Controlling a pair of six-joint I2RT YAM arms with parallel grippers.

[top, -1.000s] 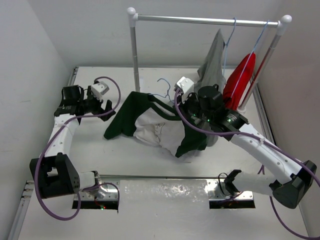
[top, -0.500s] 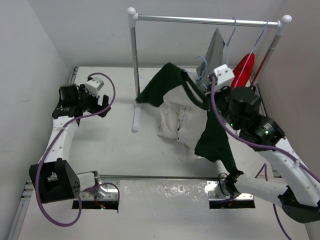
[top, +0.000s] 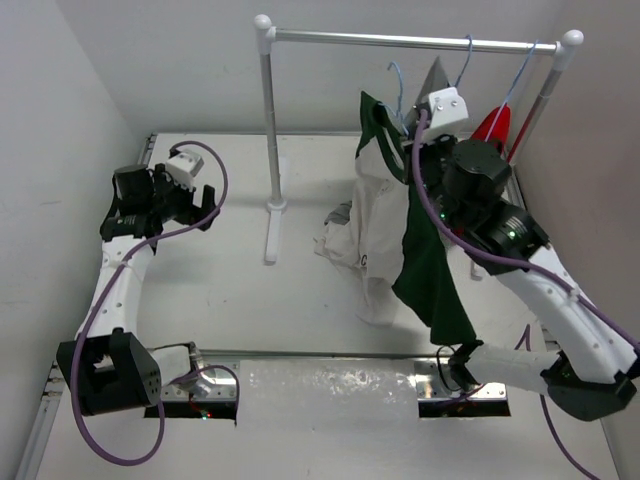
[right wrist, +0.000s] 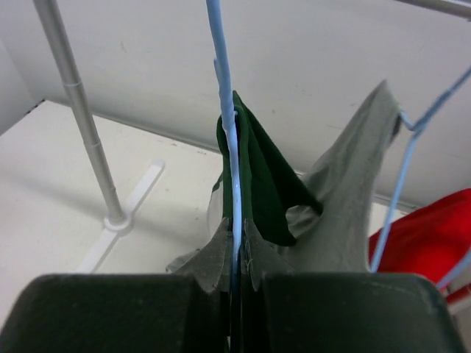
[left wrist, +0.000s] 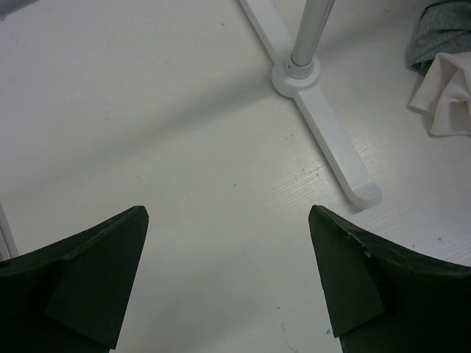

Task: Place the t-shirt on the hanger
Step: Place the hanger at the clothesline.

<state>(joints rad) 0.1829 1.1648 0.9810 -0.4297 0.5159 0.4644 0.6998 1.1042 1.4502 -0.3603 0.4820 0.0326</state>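
From above, the t-shirt is hanging off the hanger near the middle of the clothes rack. It is draping down in front of the right arm, white panel to the left and dark green to the right, and its bottom edge is bunching on the desk. The hanger's hook is sitting just below the rail and not touching it. The right fingers are hiding behind cloth and wrist here. A grey garment and a red garment are hanging just beside the t-shirt. The left fingers are hovering over the desk's left side, well apart from the t-shirt.

In the left wrist view, the left fingers are standing wide apart with bare desk between them. The rack's foot is lying ahead, and a white corner of the t-shirt is showing at the right edge, far from both fingers.

In the right wrist view, the right fingers are pressing together on the hanger's wire, which is rising straight up from between them. Folds of the t-shirt are lying against the wire just above the fingers.
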